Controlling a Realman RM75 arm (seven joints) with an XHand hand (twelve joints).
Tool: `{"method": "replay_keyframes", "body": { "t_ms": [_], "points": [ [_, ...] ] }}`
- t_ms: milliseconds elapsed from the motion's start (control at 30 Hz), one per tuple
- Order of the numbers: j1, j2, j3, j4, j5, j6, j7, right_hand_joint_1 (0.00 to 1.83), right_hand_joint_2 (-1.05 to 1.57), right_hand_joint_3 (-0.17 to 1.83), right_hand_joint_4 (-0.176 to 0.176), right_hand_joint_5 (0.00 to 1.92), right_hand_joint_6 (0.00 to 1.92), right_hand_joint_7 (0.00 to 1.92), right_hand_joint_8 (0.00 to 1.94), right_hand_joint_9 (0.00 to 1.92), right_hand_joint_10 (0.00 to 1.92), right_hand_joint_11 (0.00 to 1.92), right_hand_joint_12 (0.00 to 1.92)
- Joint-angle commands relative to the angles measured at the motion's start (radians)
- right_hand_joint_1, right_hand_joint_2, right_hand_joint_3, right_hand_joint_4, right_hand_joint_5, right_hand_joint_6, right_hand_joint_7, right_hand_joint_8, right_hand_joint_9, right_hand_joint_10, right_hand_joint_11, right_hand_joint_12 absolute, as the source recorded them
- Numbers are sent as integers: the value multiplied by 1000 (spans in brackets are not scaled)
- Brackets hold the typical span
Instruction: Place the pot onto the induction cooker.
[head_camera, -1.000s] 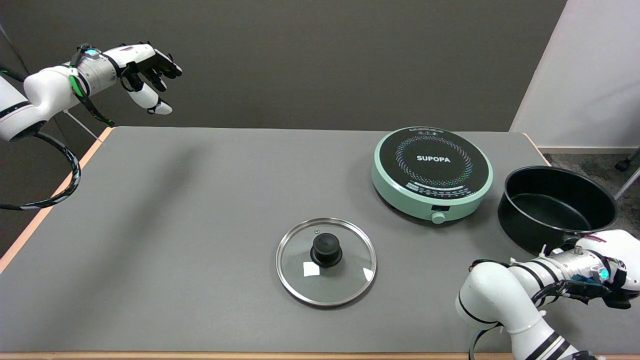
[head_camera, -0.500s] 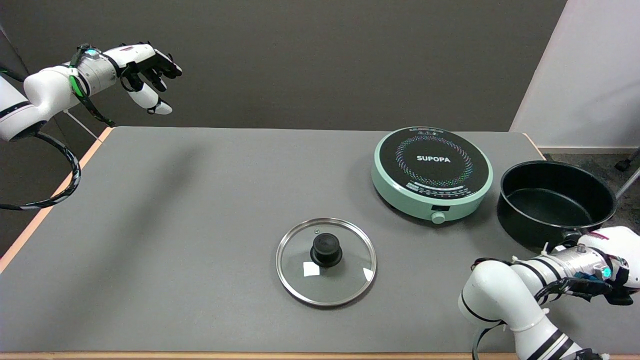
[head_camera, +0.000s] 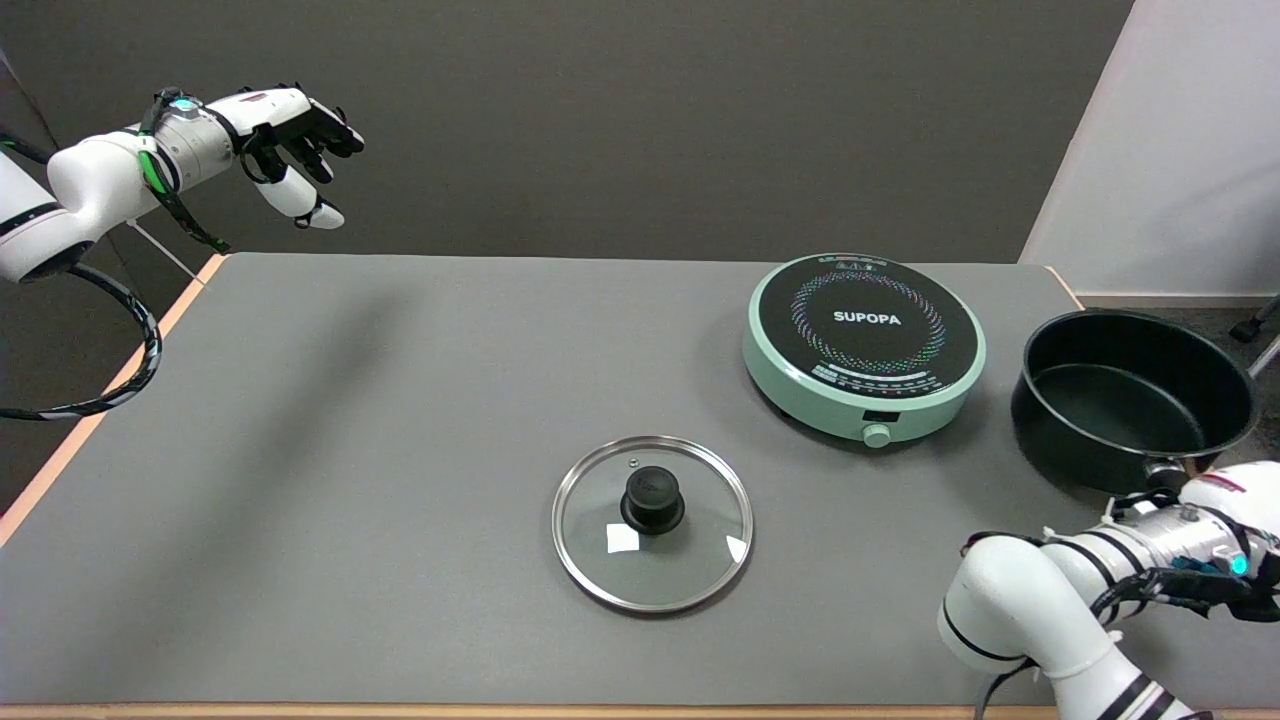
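White right hand (head_camera: 1232, 500), mostly cut off at the edge, grips the black pot (head_camera: 1135, 395) raised beside the cooker (head_camera: 864, 342).

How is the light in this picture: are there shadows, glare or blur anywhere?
Head view: soft, even light, and the whole picture is sharp. A broad faint shadow runs slantwise over the left part of the table. Small bright reflections sit on the glass lid. The pot throws no clear dark shadow on its left. The right hand is cut by the picture's edge.

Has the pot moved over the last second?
Yes. The pot has shifted right and up in the picture, opening a wider gap to the induction cooker, which has stayed put.
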Motion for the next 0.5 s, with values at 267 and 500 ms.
{"method": "replay_keyframes", "body": {
  "t_ms": [267, 500],
  "points": [
    [-123, 206, 12, 92, 23, -24, 275, 1053, 1387, 715, -97, 1552, 1552, 1552, 1552, 1552, 1552, 1552, 1552],
    [-101, 318, 12, 152, 114, -95, 279, 1055, 1389, 708, -97, 1557, 1557, 1557, 1557, 1557, 1557, 1557, 1557]
  ]
}}
